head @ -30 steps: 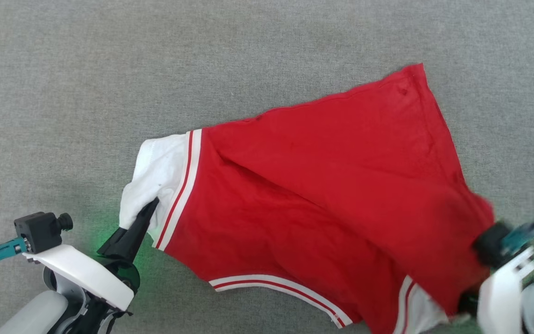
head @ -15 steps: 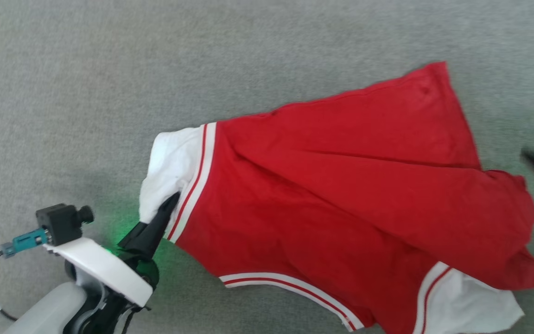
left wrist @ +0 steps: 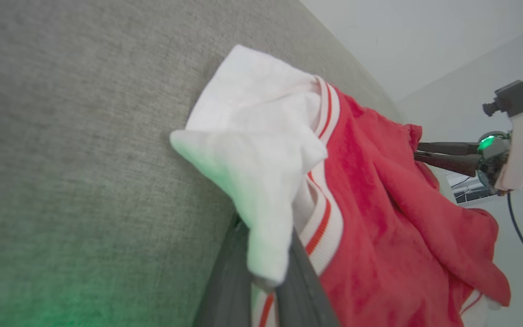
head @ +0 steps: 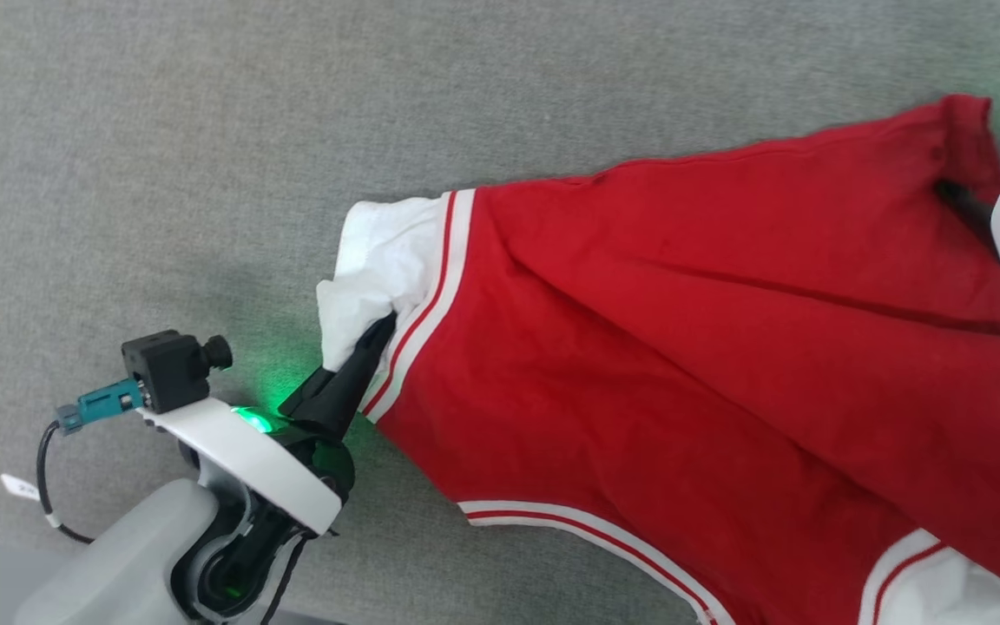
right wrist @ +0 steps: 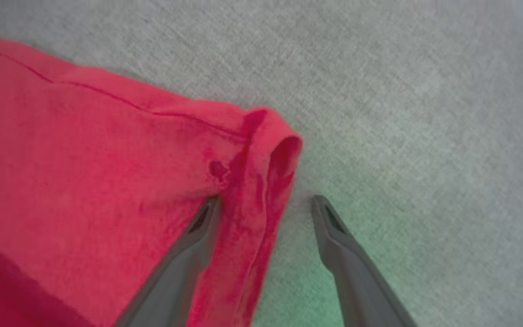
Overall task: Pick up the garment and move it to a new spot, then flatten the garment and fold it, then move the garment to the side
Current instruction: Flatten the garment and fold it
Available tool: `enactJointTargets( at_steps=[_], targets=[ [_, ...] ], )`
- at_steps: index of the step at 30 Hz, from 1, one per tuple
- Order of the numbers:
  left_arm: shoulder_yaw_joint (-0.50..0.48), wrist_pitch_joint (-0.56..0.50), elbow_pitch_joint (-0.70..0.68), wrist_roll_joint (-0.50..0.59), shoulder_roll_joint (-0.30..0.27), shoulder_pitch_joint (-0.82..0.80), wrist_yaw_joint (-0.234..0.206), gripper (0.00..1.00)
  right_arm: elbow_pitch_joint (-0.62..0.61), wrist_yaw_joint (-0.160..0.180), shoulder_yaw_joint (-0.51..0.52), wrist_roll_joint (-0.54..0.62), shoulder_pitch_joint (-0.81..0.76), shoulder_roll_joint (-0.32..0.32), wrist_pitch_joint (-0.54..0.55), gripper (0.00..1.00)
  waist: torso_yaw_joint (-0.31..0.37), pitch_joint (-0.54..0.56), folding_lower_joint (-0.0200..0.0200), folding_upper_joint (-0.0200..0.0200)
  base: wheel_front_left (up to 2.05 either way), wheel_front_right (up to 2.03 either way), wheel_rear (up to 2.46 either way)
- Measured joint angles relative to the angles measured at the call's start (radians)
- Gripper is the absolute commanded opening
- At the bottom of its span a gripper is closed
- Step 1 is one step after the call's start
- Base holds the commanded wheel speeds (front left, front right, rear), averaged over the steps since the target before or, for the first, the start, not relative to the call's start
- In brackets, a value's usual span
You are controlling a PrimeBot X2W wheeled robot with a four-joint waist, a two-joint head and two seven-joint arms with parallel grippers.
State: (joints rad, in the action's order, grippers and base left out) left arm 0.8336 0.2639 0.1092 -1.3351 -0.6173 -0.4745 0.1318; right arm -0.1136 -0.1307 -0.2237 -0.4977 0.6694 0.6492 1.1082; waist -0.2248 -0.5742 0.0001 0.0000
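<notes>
Red cloth takes up much of the head view. The garment (head: 682,365) lies spread on a grey woven surface (head: 205,130), creased in long diagonal folds, and its body runs from the middle of that view out past the right and bottom edges. At its left end sits a white sleeve panel (head: 378,260), bordered by white-and-red striped trim (head: 430,295). A second band of the same trim follows the lower edge, and another white panel shows in the bottom right corner.

The left hand (head: 383,328) reaches in from the lower left and is pressed together on the white sleeve panel. In the left wrist view the white cloth is bunched between its two dark fingers (left wrist: 225,281) and drapes over their tips.

The right hand (right wrist: 266,202) is at the garment's far red corner, at the upper right of the head view. Its fingers stand spread — one tip lies against the red cloth, the other over bare grey surface. The rolled hem (right wrist: 279,154) of that corner sits between and just beyond them, and nothing is clamped.

A green glow (head: 292,365) tints the grey surface beside the left hand — a paler one shows by the right hand in the right wrist view.
</notes>
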Motion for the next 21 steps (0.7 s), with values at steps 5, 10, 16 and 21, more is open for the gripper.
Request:
enactJointTargets(
  at_steps=[5, 10, 16, 21],
  targets=[
    [0.007, 0.0, 0.007, 0.004, 0.015, -0.014, 0.0, 0.0, 0.046, 0.0, -0.07, -0.017, 0.04, 0.039, 0.002, 0.74, -0.024, -0.02, -0.0001, 0.0001, 0.0, 0.0, 0.0],
    [0.007, 0.0, 0.028, 0.004, 0.023, -0.016, 0.0, 0.0, 0.077, 0.0, -0.097, -0.058, 0.047, 0.041, -0.029, 0.0, -0.022, -0.003, 0.0, 0.0001, 0.0, 0.0, 0.0],
    [-0.021, 0.0, 0.057, 0.037, 0.006, -0.021, 0.0, 0.0, 0.133, 0.0, -0.066, -0.058, 0.044, 0.003, -0.14, 0.0, 0.0, 0.039, 0.0, 0.0, 0.0, 0.0, 0.0],
    [-0.007, -0.007, 0.064, 0.042, -0.023, -0.136, 0.0, 0.0, 0.159, 0.0, 0.031, -0.055, 0.1, -0.007, -0.238, 0.0, 0.029, 0.067, -0.0001, 0.0, 0.0, 0.0, 0.0]
  ],
)
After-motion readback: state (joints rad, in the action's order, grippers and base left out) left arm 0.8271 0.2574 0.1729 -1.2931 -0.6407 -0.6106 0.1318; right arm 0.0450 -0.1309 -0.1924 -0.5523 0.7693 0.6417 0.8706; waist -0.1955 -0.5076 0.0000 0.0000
